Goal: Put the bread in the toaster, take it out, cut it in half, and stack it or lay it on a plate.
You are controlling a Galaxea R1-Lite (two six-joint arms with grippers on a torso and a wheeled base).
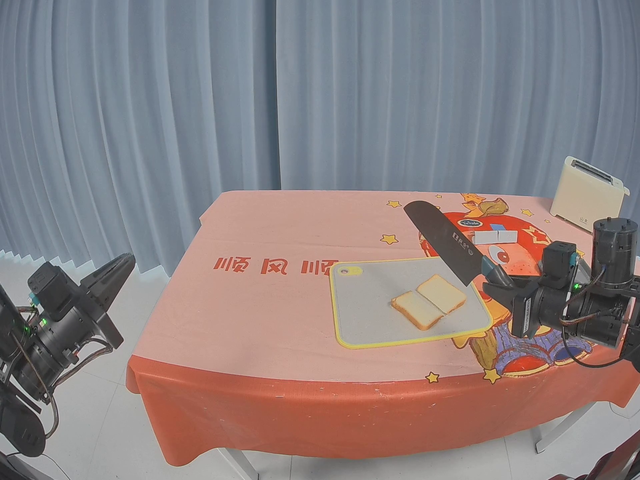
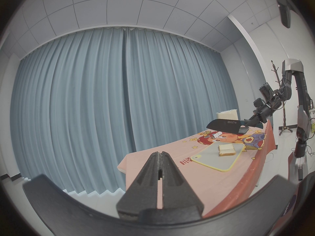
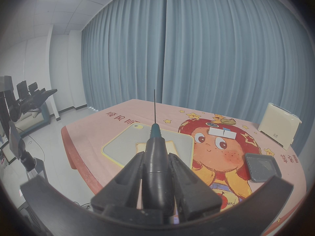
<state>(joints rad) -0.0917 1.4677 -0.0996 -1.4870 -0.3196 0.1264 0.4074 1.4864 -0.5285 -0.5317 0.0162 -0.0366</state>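
print: red characters on tablecloth (image 1: 267,315) | small label on knife (image 1: 443,240), illegible

I count 2 bread halves (image 1: 418,308), 1 knife (image 1: 447,240), 1 cutting board (image 1: 367,308), 1 toaster (image 1: 587,195), 1 dark tray (image 3: 262,166) and what look like 2 small white blocks (image 1: 495,237).

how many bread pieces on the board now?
2. Near pale bread half and far pale bread half lie side by side on the grey yellow-rimmed cutting board. None seems hidden.
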